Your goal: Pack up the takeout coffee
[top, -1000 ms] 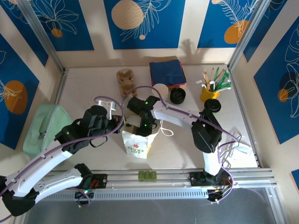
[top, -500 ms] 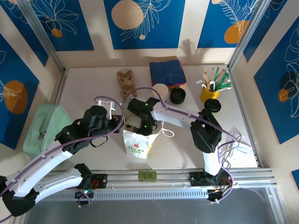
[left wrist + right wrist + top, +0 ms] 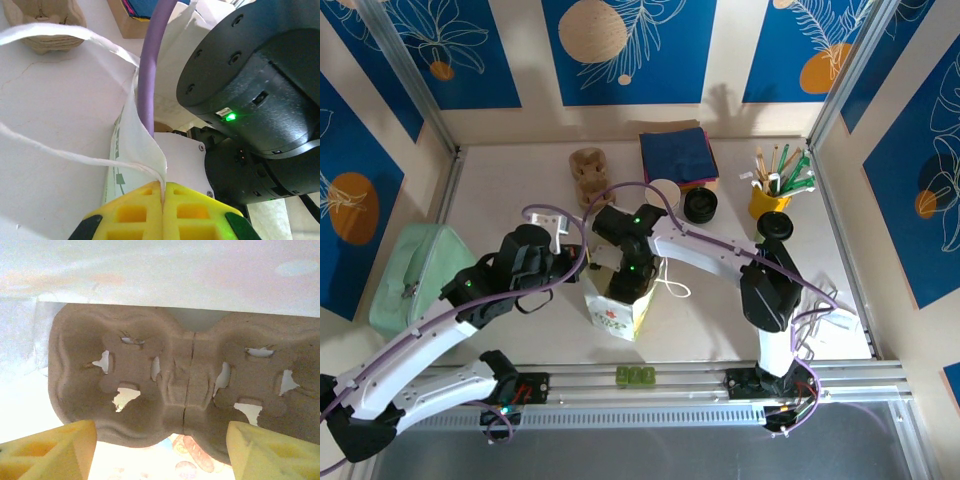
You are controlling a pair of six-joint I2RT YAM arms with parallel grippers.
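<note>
A white paper bag (image 3: 613,315) with a red-and-green logo stands open at the table's near middle. My left gripper (image 3: 582,272) (image 3: 163,187) is shut on the bag's (image 3: 132,145) upper edge and string handle. My right gripper (image 3: 630,285) reaches down into the bag, open (image 3: 160,442), its yellow fingertips (image 3: 60,445) wide apart just above a brown pulp cup carrier (image 3: 165,370) lying on the bag's bottom. A lidless white cup (image 3: 665,190) stands at the back beside a round black lid (image 3: 700,205). I cannot tell whether a cup is under that lid.
A mint green pouch (image 3: 420,275) lies at the left edge. At the back are a brown pulp stack (image 3: 588,172), blue napkins (image 3: 678,152) and a yellow cup of stirrers (image 3: 770,195). Black lids (image 3: 775,225) sit at the right, a wire rack (image 3: 820,310) near right.
My right gripper has opened wider in the bag. The bag's mouth has shifted slightly right and shows more open. The left gripper keeps its hold in place.
</note>
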